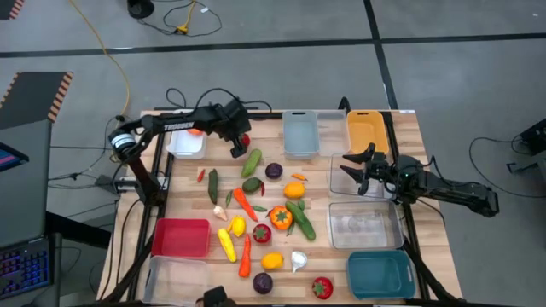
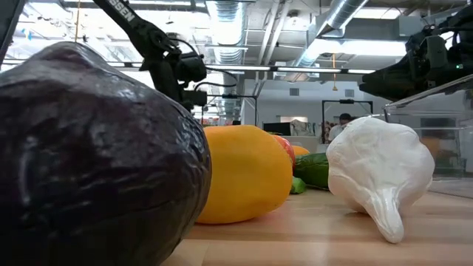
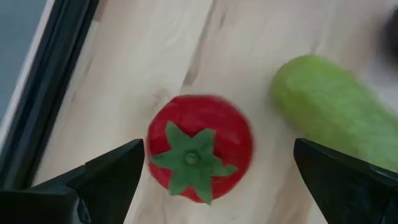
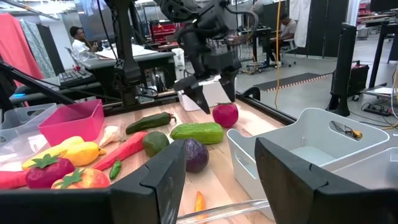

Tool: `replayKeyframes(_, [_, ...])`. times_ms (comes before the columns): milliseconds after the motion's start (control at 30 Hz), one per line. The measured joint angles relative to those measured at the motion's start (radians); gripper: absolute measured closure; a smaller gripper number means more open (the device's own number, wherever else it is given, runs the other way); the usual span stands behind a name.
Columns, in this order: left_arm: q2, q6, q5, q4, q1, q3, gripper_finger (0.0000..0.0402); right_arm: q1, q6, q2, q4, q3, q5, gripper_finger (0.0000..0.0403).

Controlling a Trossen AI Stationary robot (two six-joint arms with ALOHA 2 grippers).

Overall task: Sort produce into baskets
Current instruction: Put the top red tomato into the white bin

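1. Both sets of jaws stand open and hold nothing. From above, the left gripper [image 1: 238, 141] hangs over a red tomato [image 1: 245, 141] near the far edge of the table [image 1: 409, 136], with a green cucumber [image 1: 252, 162] just beside its fingertips. The right gripper [image 1: 357, 168] waits over a clear bin [image 1: 354, 177], well apart from the produce pile [image 1: 264, 213]. A white bin [image 1: 186, 143] sits just behind the left jaws and a grey bin [image 1: 299, 134] off to their side.

2. At table height, a dark purple round [image 2: 96, 162], a yellow lemon [image 2: 247, 174] and a white garlic [image 2: 380, 166] fill the foreground. The left gripper [image 2: 194, 92] shows beyond them, but the tomato is hidden, so how near the jaws are to it is hard to judge.

3. Past the left wrist, the tomato [image 3: 199, 149] lies between the two spread fingers [image 3: 106, 171], its green calyx facing up. The cucumber [image 3: 336, 109] lies just outside the far finger.

4. Past the right wrist, the left gripper [image 4: 211, 93] points down just above the tomato [image 4: 225, 114], the cucumber [image 4: 196, 132] close by.

5. Risks: the round tomato may roll or squirt out if the jaws close off-centre, and the far finger may nudge the cucumber on the way down, knocking it into the tomato.
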Motion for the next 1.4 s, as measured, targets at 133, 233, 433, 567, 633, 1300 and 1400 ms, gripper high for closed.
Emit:
replayKeyframes(133, [-0.001,0.001,-0.019,0.017,0.000,0.003,0.0002,0.000,0.000,0.000,0.000,0.000,0.000,0.0184])
replayKeyframes(233, [-0.001,0.003,-0.024,0.012,0.000,0.002,0.0002,0.000,0.000,0.000,0.000,0.000,0.000,0.0184])
replayKeyframes(433, [-0.001,0.026,-0.024,0.010,0.000,0.002,0.0002,0.000,0.000,0.000,0.000,0.000,0.000,0.0184])
replayKeyframes(567, [-0.001,0.034,-0.017,0.010,-0.003,0.002,0.0002,0.000,0.000,0.000,0.000,0.000,0.000,0.0184])
replayKeyframes(633, [-0.001,0.046,-0.017,0.012,-0.009,0.002,0.0002,0.000,0.000,0.000,0.000,0.000,0.000,0.0184])
replayKeyframes(1300, [0.053,0.068,-0.067,-0.016,-0.030,0.076,0.0002,0.000,0.000,0.001,0.000,0.000,0.000,0.0184])
replayKeyframes(1400, [0.080,0.067,-0.077,-0.012,-0.026,0.078,0.0002,0.000,0.000,0.002,0.000,0.000,0.000,0.0184])
